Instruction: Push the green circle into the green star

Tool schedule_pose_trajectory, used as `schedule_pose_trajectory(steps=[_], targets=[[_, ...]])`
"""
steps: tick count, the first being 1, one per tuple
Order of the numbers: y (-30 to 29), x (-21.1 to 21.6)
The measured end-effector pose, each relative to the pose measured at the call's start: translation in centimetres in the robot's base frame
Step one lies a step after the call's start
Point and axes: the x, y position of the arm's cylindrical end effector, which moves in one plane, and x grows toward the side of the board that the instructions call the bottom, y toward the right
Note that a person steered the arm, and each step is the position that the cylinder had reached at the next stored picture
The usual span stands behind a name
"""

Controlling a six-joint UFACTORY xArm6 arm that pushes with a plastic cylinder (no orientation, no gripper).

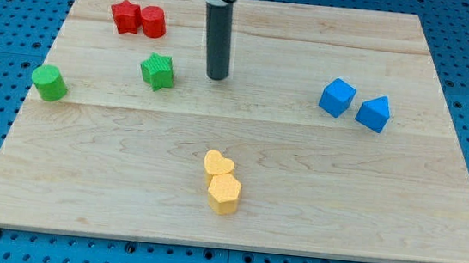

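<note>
The green circle (49, 83) sits near the board's left edge. The green star (158, 71) lies to its right, well apart from it. My tip (216, 77) rests on the board just right of the green star, with a small gap between them, and far from the green circle.
A red star (126, 17) and a red circle (153, 22) touch at the view's top left. A blue cube (337, 97) and a blue pointed block (374, 113) sit at the right. A yellow heart (218, 164) and a yellow hexagon (225, 193) touch near the bottom middle. The wooden board (297, 198) lies on a blue pegboard.
</note>
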Motion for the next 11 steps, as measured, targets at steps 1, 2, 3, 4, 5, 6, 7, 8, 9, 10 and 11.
schedule_pose_trajectory(steps=[1,2,3,4,5,6,7,8,9,10,11], targets=[[-6.5,0.6],[-9.5,1.7],[-5.6,3.9],[-9.8,12.4],[-25.2,12.6],[-25.3,11.7],[-23.8,6.8],[-23.5,5.0],[-18.4,5.0],[-17.3,9.2],[-3.6,10.0]])
